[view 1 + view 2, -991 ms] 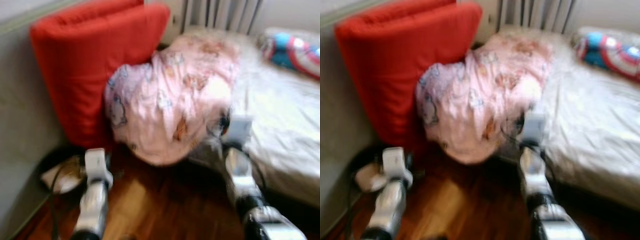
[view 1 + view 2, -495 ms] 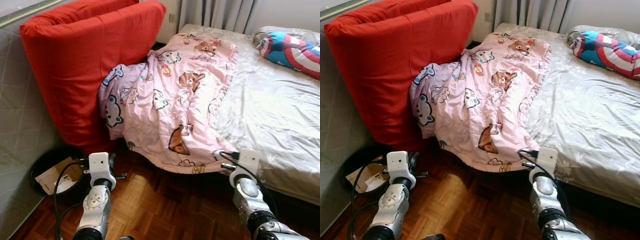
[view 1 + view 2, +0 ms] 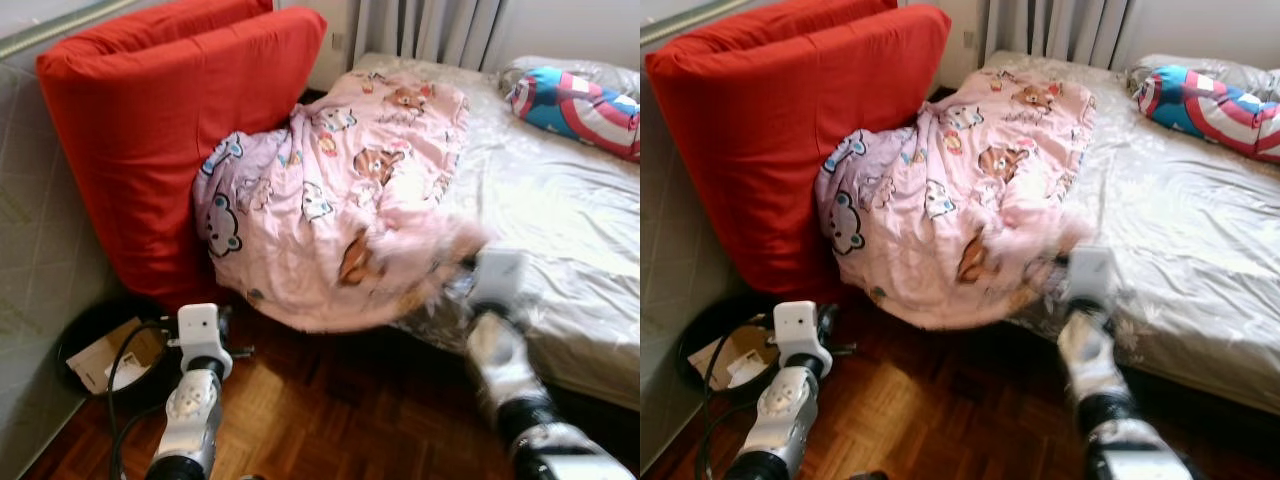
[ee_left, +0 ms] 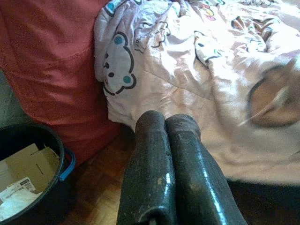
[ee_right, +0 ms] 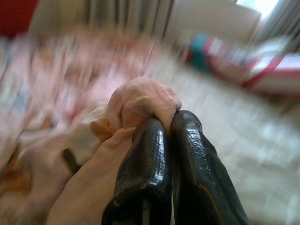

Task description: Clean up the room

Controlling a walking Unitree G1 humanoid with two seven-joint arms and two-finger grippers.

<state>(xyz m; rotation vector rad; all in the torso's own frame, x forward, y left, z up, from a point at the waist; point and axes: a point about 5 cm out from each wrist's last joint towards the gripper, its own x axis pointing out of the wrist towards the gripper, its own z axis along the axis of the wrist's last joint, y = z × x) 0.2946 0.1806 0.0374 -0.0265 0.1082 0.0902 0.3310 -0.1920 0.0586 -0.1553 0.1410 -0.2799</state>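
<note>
Right wrist view: right pincer pinching pink blanket.

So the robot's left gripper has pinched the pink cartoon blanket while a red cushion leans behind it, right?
Not quite: the right gripper pinches the pink blanket, as the right wrist view shows. The left gripper is shut on nothing, over the floor. The red cushion does lean behind.

Daylight brightens the bed evenly, with sheen on its sheet and deep shade on the floor below its edge. Beside the bed the right arm and blanket hem smear with motion blur. The right wrist view is almost wholly streaked.
</note>
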